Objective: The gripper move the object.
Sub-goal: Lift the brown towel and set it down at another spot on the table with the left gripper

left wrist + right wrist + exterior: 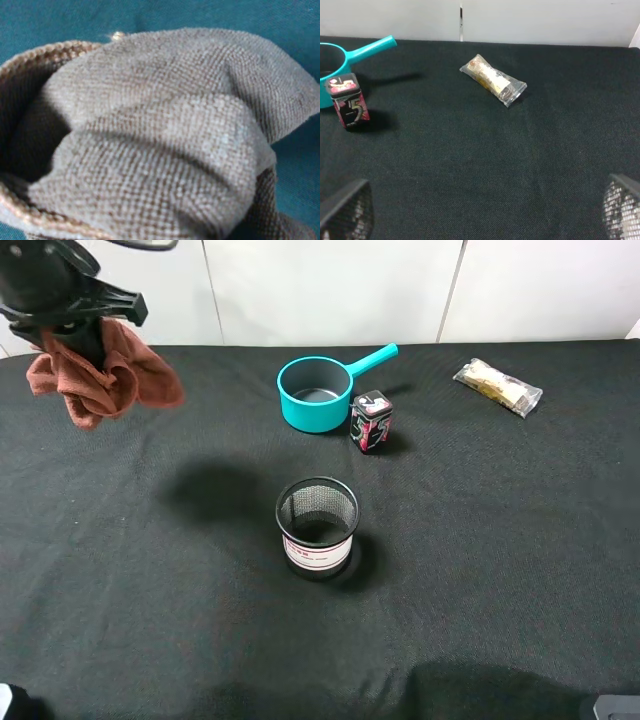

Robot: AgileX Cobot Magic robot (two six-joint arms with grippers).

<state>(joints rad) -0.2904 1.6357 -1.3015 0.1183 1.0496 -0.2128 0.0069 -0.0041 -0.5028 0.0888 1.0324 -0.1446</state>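
- The left gripper [78,328] is hanging high above the table with its jaws clamped on a bunched brown cloth [103,380]. The cloth is dangling beneath it, clear of the surface.
- In the left wrist view, woven folds of the cloth are filling almost the whole frame and hiding the fingers.
- Below and to the right of this gripper, a soft shadow [215,490] is falling on the black table cover [150,580].
- Further right, a teal saucepan [315,392] is sitting upright, with a small printed tin [371,422] just beside it.
- Well apart from the gripper, toward the front, a black mesh cup [317,525] is standing upright.
- Farthest from it, near the back right, a clear-wrapped snack pack [497,386] is lying flat.
- The right gripper [482,220] is hovering high near the table's front right. Its fingers [345,210] are spread wide and gripping nothing.
- Behind the table, a white panelled wall [330,290] is closing off the room.
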